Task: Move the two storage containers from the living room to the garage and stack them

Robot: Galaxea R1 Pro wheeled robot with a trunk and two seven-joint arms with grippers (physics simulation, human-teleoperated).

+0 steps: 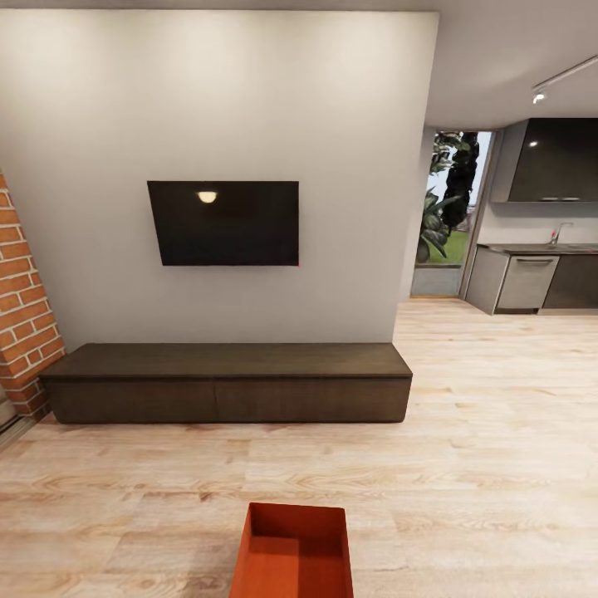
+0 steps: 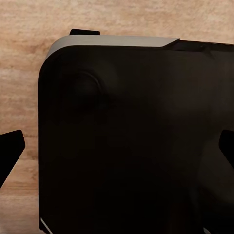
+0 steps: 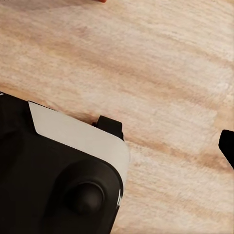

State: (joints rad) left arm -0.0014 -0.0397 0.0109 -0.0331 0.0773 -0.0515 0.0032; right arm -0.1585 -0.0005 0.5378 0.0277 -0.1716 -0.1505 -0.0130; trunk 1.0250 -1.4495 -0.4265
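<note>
One storage container [image 1: 295, 555], an orange-red lidless bin, sits on the light wood-plank floor [image 1: 465, 465] of the living room, close in front of me; the head view's lower edge cuts it off. In the left wrist view my left gripper [image 2: 117, 148] hangs open over my dark base, one black fingertip [image 2: 10, 148] at each side of the picture. The right wrist view has my right gripper [image 3: 117, 146] open above the planks, with one fingertip [image 3: 227, 146] showing. A thin orange-red sliver [image 3: 100, 1] touches that picture's edge. Nothing is held.
A black TV [image 1: 223, 223] hangs on the pale wall above a low dark console [image 1: 226, 382]. A brick wall [image 1: 21, 307] stands at the left. At the right the floor runs to a kitchen [image 1: 531, 278] and a glass door [image 1: 448, 216]. My base [image 3: 58, 185] is below both arms.
</note>
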